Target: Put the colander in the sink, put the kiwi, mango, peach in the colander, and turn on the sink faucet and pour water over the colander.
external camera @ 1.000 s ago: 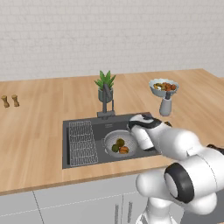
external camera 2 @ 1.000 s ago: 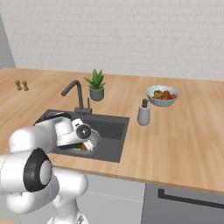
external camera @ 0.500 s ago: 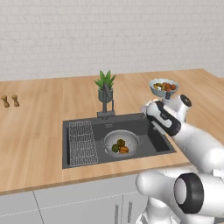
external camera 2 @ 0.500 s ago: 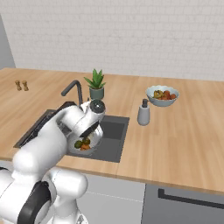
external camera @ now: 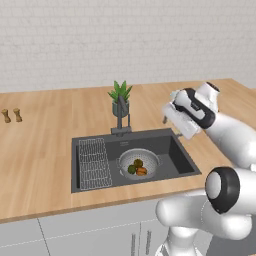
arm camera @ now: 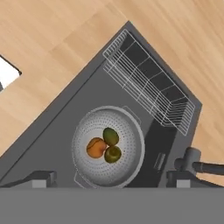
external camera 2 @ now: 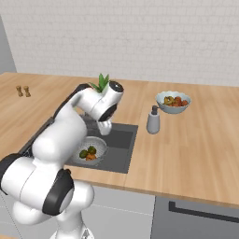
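The grey colander [external camera: 138, 162] [arm camera: 108, 146] sits in the dark sink [external camera: 175, 155] [arm camera: 57, 131], to the right of the wire rack [arm camera: 151, 87]. Inside it lie the orange peach [arm camera: 96, 147] and two greenish fruits [arm camera: 111, 136] [arm camera: 113, 154], the kiwi and mango; which is which I cannot tell. My gripper [external camera: 172, 127] [external camera 2: 104, 129] [arm camera: 109, 180] hangs open high above the sink's right part, looking down on the colander, with nothing between its fingers. The dark faucet [external camera: 122, 116] [arm camera: 192, 162] stands behind the basin. No water runs from its spout.
A green potted plant [external camera: 120, 96] stands behind the faucet. On the counter to the right are a soap dispenser [external camera 2: 153, 120] and a pale blue fruit bowl [external camera 2: 172, 101]. Two small shakers [external camera: 11, 115] stand far left.
The hand has risen out of the sink from just over the colander and swung up and right. The jaws stayed open; colander and fruits have not moved.
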Tool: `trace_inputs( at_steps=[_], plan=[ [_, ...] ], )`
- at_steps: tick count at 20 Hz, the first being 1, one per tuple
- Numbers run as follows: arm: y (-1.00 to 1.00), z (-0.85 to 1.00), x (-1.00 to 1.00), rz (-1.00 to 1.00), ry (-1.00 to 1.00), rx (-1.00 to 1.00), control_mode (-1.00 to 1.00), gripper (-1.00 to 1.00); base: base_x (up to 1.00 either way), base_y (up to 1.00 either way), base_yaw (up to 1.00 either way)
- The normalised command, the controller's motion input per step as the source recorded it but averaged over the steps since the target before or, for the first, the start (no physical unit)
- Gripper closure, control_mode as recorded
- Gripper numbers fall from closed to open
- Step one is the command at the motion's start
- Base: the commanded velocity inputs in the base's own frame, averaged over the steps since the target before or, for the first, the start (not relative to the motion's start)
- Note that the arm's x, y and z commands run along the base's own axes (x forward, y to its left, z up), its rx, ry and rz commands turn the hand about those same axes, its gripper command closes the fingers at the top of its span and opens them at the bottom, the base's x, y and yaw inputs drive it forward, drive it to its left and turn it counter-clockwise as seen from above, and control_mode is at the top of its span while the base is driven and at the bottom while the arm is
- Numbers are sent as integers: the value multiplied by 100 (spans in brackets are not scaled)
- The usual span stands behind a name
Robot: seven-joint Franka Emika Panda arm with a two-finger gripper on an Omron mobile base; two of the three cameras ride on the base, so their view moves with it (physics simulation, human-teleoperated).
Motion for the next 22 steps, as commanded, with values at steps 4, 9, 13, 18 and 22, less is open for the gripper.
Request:
trace_inputs(
  at_steps=[4,9,13,18,22],
  plan=[
    [5,12,0,-10,0,44,-100,-100,0,0,0],
    [40,0,2,-22,5,32,-100,-100,0,0,0],
    [50,0,6,-35,9,23,-100,-100,0,0,0],
    [14,-1,25,-38,7,24,-100,-100,0,0,0],
    [0,-14,53,-12,9,27,-100,-100,0,0,0]
  ],
)
